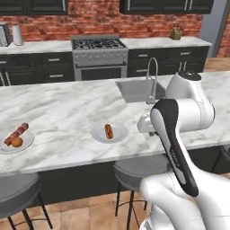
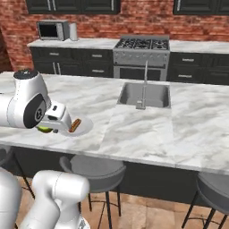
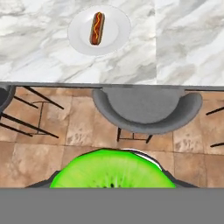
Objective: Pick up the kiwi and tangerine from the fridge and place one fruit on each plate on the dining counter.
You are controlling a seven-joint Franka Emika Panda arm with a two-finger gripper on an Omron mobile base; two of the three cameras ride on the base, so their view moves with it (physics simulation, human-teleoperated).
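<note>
Gripper (image 3: 112,183) fingertips hidden behind kiwi (image 3: 112,170), kiwi's lower half cut off.

Red brick wall (image 1: 103,20), dark cabinets (image 1: 40,67), steel stove (image 1: 99,56), grey stools (image 3: 146,109).

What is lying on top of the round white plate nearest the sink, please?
A hot dog in a bun lies on the round white plate. The plate surface beneath it is covered.

plates (image 1: 109,133): 2 | hot dogs (image 1: 108,130): 1 | kiwi (image 3: 112,169): 1 | stools (image 1: 134,173): 2
</note>
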